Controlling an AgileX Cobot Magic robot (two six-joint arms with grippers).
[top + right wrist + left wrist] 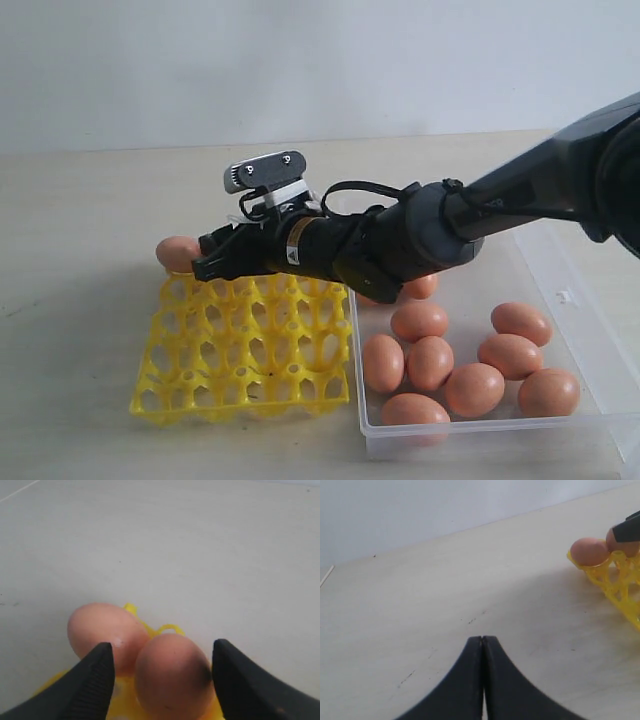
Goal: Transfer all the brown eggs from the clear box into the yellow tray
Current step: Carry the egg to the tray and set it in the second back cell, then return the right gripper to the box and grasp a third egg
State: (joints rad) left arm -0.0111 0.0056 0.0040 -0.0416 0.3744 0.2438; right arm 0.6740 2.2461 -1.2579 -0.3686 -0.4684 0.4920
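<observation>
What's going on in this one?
The right gripper is at the far left corner of the yellow tray, jaws open around a brown egg seated beside a first egg. The other eggs lie in the clear box. The left gripper hangs shut above the table.

In the exterior view the right arm point(400, 240) hides the twelve-o'clock row of the yellow tray point(240, 350) — and some of the brown eggs point(420, 287) at the far end of the clear box point(500, 432). The picture's edge cuts the box off toward four o'clock.
</observation>
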